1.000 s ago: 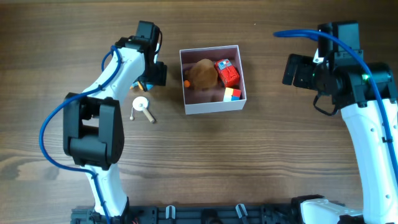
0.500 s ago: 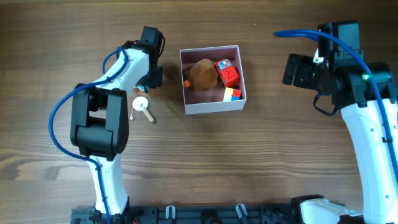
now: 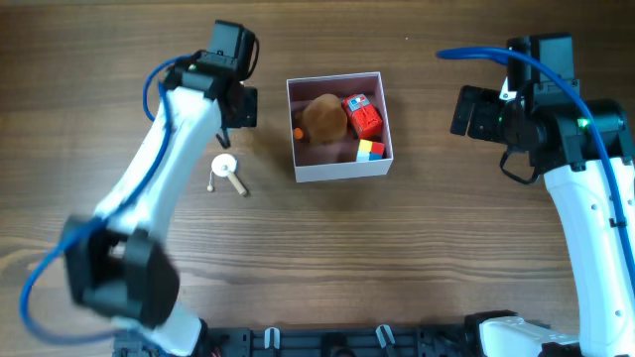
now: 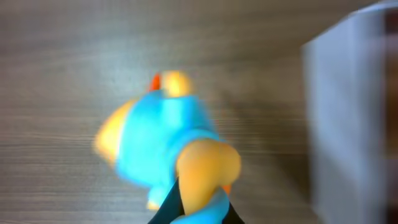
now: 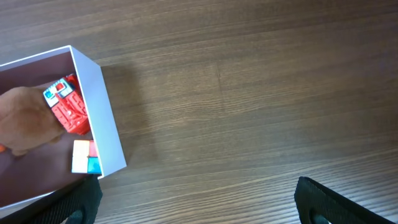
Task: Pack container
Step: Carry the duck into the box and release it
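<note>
The container [image 3: 342, 167] is a white-walled square box with a dusty-pink inside, at the middle of the table. It holds a brown plush [image 3: 323, 119], a red toy [image 3: 362, 115] and a coloured cube [image 3: 370, 150]. Just left of it, my left gripper [image 3: 234, 107] is shut on a blue and orange toy [image 4: 161, 143], blurred in the left wrist view and hidden under the gripper from overhead. The container's wall [image 4: 354, 112] stands to the toy's right. My right gripper [image 5: 196, 208] is open over bare wood, right of the container [image 5: 99, 118].
A small white and wooden peg toy [image 3: 226, 169] lies on the table below the left gripper. The right arm [image 3: 585, 198] stands along the right side. The arms' base rail [image 3: 337, 342] runs along the front edge.
My left gripper has closed on the blue and orange toy and shifted slightly up the image, its arm swinging out to the left. The right arm has not moved.
</note>
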You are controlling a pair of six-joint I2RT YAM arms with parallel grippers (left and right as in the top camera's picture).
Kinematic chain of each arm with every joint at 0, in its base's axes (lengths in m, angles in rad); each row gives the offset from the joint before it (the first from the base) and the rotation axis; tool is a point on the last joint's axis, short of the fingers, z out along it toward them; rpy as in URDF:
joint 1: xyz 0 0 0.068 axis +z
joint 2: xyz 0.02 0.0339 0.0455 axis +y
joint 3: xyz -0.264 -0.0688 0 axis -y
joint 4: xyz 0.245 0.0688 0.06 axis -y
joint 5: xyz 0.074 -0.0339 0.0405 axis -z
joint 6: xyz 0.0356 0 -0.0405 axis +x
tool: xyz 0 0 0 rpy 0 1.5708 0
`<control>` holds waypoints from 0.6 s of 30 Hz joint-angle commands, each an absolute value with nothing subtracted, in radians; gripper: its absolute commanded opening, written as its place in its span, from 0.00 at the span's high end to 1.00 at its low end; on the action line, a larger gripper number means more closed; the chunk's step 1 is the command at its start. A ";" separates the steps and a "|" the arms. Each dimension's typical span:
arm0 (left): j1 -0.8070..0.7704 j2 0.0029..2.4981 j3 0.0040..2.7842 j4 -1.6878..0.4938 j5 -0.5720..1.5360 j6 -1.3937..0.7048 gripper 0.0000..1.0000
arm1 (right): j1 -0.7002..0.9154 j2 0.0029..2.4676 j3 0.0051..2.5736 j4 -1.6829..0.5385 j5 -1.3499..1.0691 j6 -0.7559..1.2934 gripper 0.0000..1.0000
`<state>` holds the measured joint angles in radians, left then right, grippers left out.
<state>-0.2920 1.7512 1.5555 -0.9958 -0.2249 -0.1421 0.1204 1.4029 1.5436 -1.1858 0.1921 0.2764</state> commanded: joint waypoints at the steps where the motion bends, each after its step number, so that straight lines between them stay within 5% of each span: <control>1: -0.423 1.585 1.558 -1.000 -0.154 -0.270 0.94 | 0.117 1.409 1.540 -1.182 0.210 0.290 0.01; 9: -0.689 1.629 1.558 -0.933 -0.222 -0.542 0.93 | 0.117 1.409 1.540 -1.182 0.210 0.291 0.00; 18: -0.733 1.893 1.558 -0.852 -0.270 -0.760 0.93 | 0.117 1.409 1.540 -1.182 0.210 0.291 0.00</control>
<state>-0.7303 1.8328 1.5555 -0.8555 -0.2264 -0.6361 0.1207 1.4029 1.5436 -1.1858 0.1921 0.2764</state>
